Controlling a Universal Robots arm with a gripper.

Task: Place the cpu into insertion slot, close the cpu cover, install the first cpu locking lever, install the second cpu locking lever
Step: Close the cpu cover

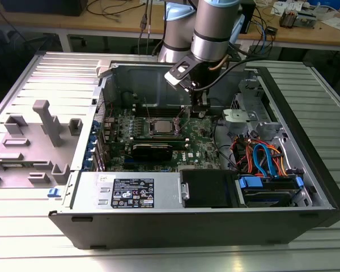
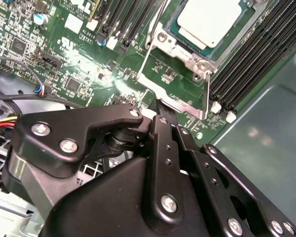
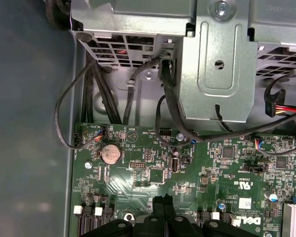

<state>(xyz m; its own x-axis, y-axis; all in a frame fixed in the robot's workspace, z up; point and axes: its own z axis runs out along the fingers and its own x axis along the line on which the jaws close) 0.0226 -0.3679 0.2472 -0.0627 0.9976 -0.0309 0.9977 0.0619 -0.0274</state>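
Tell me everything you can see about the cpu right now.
The cpu is a small flat square chip with a pale, dull silver-grey metal top. It lies level in the insertion slot on the green board, ringed by the slot's silver metal rim. Thin wire levers stand raised beside it. Nothing grips it: the gripper hangs apart from it, toward the exterior view's right.

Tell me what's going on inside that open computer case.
The Universal Robots arm's gripper is shut over the green circuit board beside the silver-rimmed socket. The small square silver-topped cpu already sits in it, with the thin silver metal cover frame raised open beside it. The thin wire locking levers look unlatched.
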